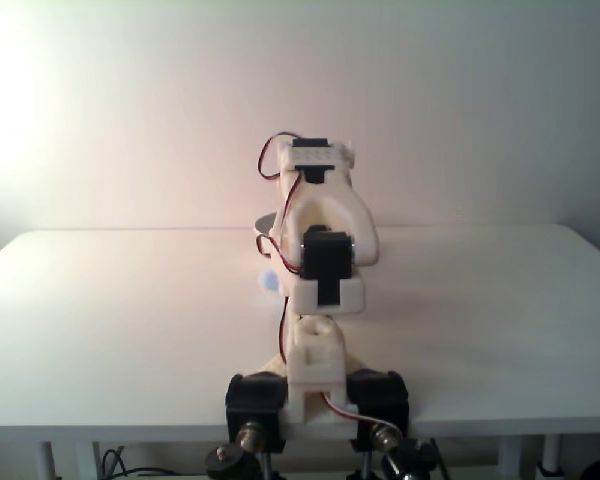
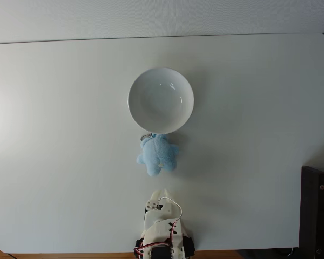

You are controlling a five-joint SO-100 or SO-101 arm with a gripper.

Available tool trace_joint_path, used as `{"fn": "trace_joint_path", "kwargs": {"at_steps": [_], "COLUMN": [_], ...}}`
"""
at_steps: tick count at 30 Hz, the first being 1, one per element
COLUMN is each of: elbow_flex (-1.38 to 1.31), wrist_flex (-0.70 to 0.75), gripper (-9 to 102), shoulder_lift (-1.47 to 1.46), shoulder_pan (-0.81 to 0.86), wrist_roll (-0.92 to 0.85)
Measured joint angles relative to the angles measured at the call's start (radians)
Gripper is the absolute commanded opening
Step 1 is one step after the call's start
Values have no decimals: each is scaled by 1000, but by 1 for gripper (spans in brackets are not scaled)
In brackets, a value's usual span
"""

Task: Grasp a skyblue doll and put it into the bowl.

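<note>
Gripper just below doll, apart.

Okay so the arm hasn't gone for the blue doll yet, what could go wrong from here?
1. The skyblue doll lies right against the near rim of the bowl, so a finger reaching past it may nudge or tip the bowl.
2. A small metal ring by the doll's top sits at the rim; it might catch on lifting.
3. The gripper looks folded back near the base; the front fixed view has the arm hiding most of the doll.
</note>
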Motion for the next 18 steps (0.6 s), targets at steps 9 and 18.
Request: {"fn": "trace_joint_path", "kwargs": {"at_steps": [9, 18], "elbow_flex": [-166, -305], "wrist_flex": [2, -189], "gripper": [2, 4], "shoulder_lift": [0, 0], "shoulder_pan": [0, 0], "wrist_roll": [0, 2]}}
